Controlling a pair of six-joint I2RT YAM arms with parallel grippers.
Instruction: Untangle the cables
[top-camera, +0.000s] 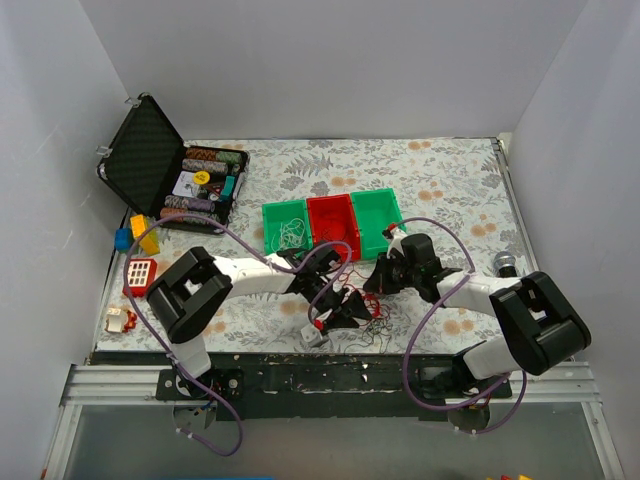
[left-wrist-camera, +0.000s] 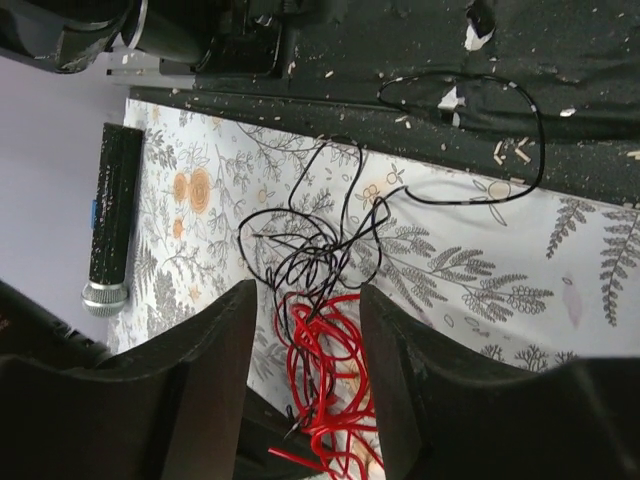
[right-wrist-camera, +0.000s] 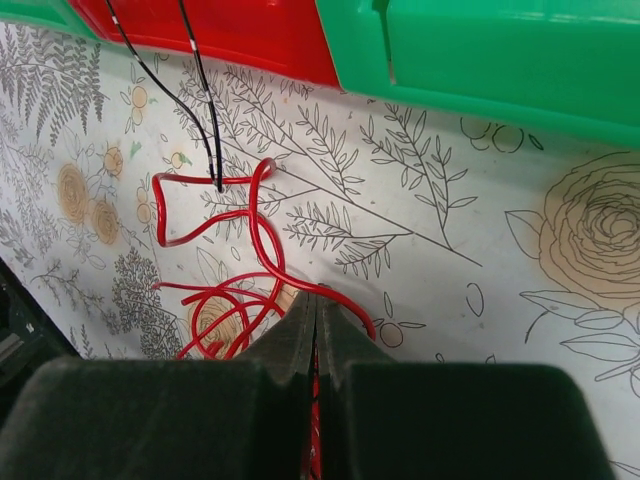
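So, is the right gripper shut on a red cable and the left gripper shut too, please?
Not quite: the left wrist view shows the left gripper open, astride the cables; the right gripper is shut on a red cable.

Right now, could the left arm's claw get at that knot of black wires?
Probably yes. The left gripper is open astride the red wires, and the black wires lie just ahead of it on the table, with nothing in between.

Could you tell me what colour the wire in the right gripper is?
Red, seen best in the right wrist view: the wire runs into the right gripper.
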